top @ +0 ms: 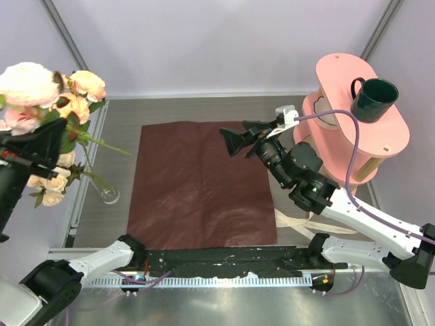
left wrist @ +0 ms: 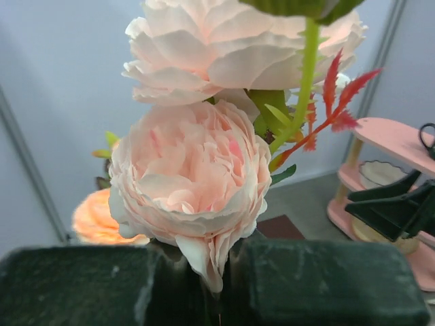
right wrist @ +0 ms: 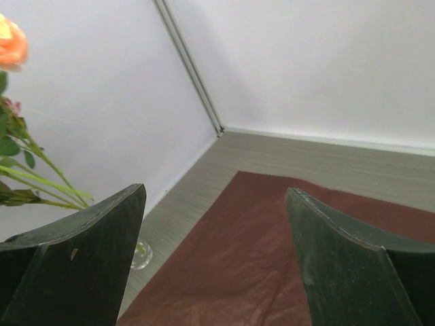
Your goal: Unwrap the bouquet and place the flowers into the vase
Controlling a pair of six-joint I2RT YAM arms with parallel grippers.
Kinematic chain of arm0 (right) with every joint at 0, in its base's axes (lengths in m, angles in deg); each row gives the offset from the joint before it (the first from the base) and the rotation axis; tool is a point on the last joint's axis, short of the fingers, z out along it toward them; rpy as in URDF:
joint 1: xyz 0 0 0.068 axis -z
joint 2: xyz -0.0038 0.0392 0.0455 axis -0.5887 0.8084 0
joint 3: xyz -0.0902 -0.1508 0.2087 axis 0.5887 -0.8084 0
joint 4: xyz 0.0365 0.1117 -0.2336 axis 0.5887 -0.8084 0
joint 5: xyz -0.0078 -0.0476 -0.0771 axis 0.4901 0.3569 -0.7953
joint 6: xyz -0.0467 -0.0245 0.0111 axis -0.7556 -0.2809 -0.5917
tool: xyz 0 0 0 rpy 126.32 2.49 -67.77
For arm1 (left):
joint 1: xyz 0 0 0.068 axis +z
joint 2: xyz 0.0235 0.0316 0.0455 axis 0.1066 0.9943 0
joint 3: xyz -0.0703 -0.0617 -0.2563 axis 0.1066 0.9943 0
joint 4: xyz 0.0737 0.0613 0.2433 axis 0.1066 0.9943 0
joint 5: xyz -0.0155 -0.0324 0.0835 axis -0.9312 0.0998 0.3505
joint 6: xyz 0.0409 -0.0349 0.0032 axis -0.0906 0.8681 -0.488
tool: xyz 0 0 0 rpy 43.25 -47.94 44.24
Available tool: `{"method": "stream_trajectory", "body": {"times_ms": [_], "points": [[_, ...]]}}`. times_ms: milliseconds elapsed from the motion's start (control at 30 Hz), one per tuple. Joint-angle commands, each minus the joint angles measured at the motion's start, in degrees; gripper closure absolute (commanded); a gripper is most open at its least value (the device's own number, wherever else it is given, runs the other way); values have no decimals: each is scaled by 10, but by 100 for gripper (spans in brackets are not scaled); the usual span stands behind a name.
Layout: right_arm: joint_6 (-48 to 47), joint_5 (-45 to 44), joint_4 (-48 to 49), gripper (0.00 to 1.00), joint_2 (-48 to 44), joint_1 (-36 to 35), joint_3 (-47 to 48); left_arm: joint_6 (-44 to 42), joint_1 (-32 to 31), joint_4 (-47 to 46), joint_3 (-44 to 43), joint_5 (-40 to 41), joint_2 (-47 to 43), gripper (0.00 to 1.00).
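Observation:
The flowers, pink and cream roses on thin green stems, are held up at the far left, free of the wrapping. My left gripper is shut on their stems just under a big pink rose, whose petal hangs between the fingers. The stems run down to the small clear vase, and green shows inside its glass. The bouquet's dark red paper lies spread flat on the table. My right gripper hovers open over the paper's far right corner, with nothing between its fingers.
A pink three-tier shelf stands at the right with a dark green mug on top. A cream ribbon lies on the table under the right arm. White walls close in the left and the back.

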Motion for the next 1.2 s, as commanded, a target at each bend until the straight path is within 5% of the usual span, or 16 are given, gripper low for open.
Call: {"method": "stream_trajectory", "body": {"times_ms": [0,367,933,1167], "points": [[16,-33,-7,11,-2,6,-16,-105,-1,17,24,49,-5,100],[39,21,-38,11,18,31,-20,-140,-2,64,48,-76,44,100],[90,100,-43,11,15,104,-54,-219,-99,62,119,178,93,100],[97,114,-40,11,20,110,-57,-222,-112,67,108,215,89,100]]}}
